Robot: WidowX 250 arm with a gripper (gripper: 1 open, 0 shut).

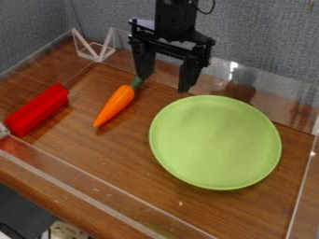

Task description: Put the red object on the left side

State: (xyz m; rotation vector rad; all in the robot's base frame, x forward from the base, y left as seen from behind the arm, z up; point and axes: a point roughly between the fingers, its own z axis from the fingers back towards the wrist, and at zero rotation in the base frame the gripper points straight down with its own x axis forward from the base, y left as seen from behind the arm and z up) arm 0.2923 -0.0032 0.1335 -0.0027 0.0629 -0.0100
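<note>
The red object [36,109] is a glossy red elongated block lying on the wooden table at the far left, near the left edge. My black gripper [169,82] hangs above the back middle of the table, pointing down, open with nothing between its fingers. It is well to the right of the red block and apart from it. An orange carrot [115,105] with a green tip lies between the block and the gripper, just below the left finger.
A large green plate [215,140] lies on the right half of the table. A small white wire stand [90,44] sits at the back left. Clear low walls [149,191] edge the wooden table.
</note>
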